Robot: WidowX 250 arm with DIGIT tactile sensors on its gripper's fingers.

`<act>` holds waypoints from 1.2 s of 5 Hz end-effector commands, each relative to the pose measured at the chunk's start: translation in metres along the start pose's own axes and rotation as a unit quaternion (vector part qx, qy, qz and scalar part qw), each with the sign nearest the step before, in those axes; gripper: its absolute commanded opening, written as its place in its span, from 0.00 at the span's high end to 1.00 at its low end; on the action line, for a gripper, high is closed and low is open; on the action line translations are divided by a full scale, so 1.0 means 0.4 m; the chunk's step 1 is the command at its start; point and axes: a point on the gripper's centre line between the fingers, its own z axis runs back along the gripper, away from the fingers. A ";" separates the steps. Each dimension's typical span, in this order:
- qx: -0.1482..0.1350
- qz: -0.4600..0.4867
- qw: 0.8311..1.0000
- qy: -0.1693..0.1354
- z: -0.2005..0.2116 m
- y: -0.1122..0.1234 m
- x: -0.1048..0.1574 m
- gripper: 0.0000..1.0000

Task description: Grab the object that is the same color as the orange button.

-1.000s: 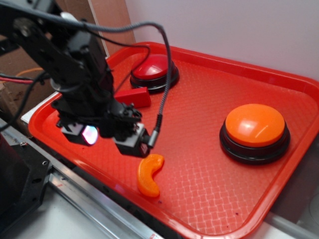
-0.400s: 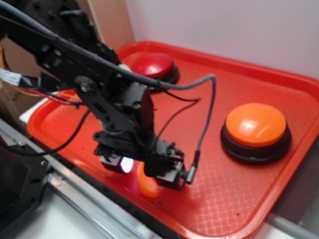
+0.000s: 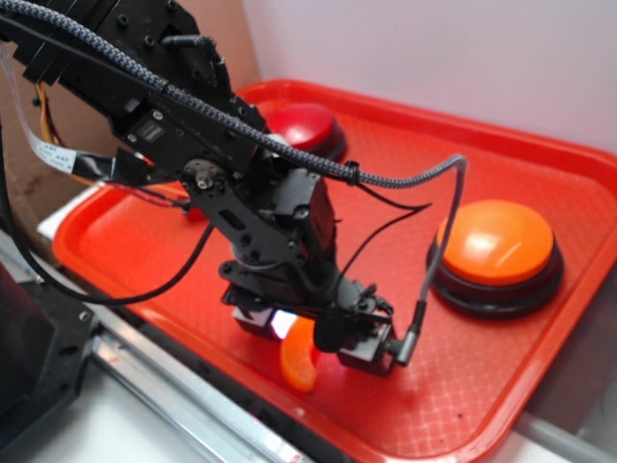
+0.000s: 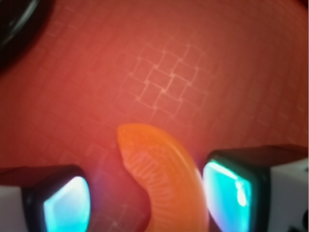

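At the far left of the exterior view, a black arm (image 3: 174, 125) with a braided cable (image 3: 289, 154) was seen reaching down from the upper left over a red tray (image 3: 540, 154). Behind the arm, a red domed button (image 3: 304, 125) was partly seen near the tray's far edge. Further right and lower, the end effector (image 3: 313, 342) was held low over the near part of the tray, with the orange crescent (image 3: 300, 359) seen beneath it, lying on the tray's textured surface close to the near rim. To the right, well apart from the crescent, the orange button (image 3: 496, 241) was seen standing on its black base.

In the wrist view, the left finger pad (image 4: 65, 205) was seen at the lower left, clear of the crescent (image 4: 161, 179), which lay between the two pads. The right finger pad (image 4: 231, 193) was seen just beside the crescent's outer curve; whether it touched could not be told. The fingers were spread apart around the crescent and had not been closed on it.
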 end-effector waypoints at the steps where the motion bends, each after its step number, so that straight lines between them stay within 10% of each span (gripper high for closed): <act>1: 0.018 0.008 1.000 0.014 -0.028 0.009 0.007 1.00; 6: 0.034 -0.007 0.999 0.002 0.089 0.071 0.018 1.00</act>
